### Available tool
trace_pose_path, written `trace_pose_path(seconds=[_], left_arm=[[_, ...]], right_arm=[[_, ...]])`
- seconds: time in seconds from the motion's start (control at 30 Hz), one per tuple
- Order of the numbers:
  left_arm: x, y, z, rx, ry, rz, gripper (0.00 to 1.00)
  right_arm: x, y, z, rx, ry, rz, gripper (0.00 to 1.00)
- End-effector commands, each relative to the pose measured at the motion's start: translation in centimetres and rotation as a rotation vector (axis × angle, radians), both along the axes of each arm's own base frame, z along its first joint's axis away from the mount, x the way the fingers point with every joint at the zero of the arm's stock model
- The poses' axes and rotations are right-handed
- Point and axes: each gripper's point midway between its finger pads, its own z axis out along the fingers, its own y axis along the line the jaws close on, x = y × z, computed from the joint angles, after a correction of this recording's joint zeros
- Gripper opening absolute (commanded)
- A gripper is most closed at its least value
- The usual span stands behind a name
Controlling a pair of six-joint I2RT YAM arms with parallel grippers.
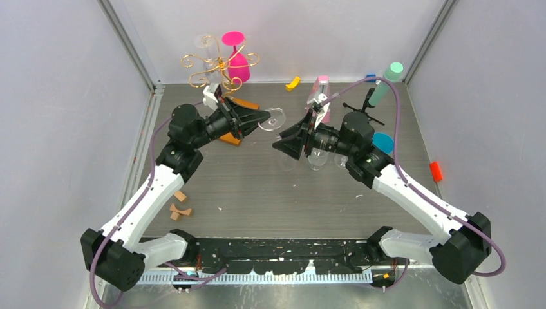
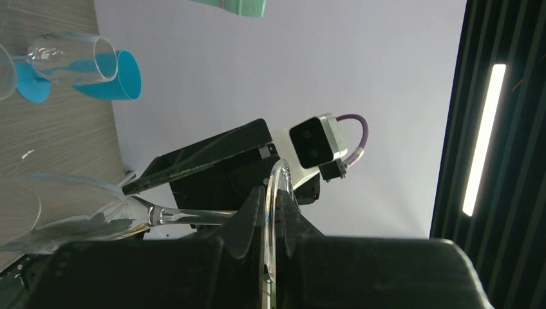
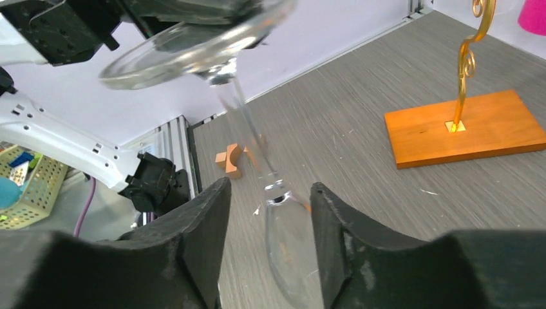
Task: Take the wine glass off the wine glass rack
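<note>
The clear wine glass point(image 1: 275, 120) is off the gold wine glass rack point(image 1: 219, 64) and hangs upside down in the air between the two arms, above the tabletop point(image 1: 257, 193). Left pincer point(image 2: 269, 207) pinches the round foot edge-on, with the stem running down toward the table. Right pincer point(image 3: 269, 192) is spread, one finger either side of where stem meets bowl, not touching as far as I can see. This looks like a handover. To do it well: centre on the stem, close gently and squarely on that slippery glass, and release the left only once the right grip is firm. Any twist risks snapping the thin stem.
</note>
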Motion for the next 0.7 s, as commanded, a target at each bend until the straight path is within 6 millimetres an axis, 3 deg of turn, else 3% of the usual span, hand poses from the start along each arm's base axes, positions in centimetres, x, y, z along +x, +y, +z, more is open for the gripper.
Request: trace_pose_path(seconds=[0.0, 0.1, 0.33, 0.43, 0.57, 0.67], left_arm=[[-1.7, 0.3, 1.5, -0.011, -0.050, -0.028, 0.00], [-1.8, 0.3, 1.1, -0.004, -0.045, -0.030, 0.00], [-2.1, 0.4, 1.0, -0.003, -0.041, -0.038, 0.00], [-2.2, 0.4, 1.0, -0.007, -0.036, -0.042, 0.00], [-2.4, 0.5, 1.2, -0.013, -0.040, -0.042, 0.00], [-2.4, 0.5, 1.2, -0.015, -0.040, -0.040, 0.01]], right_arm=[[-0.1, 0.8, 4.3, 0.104, -0.106, 0.035, 0.50], [0.1, 1.0, 4.7, 0.116, -0.113, 0.036, 0.42], [0.3, 1.3, 5.8, 0.151, -0.131, 0.042, 0.42], [0.5, 1.6, 6.4, 0.186, -0.095, 0.045, 0.37], [0.9, 1.9, 6.6, 0.207, -0.061, 0.037, 0.25], [1.1, 2.2, 7.0, 0.238, -0.048, 0.038, 0.07]])
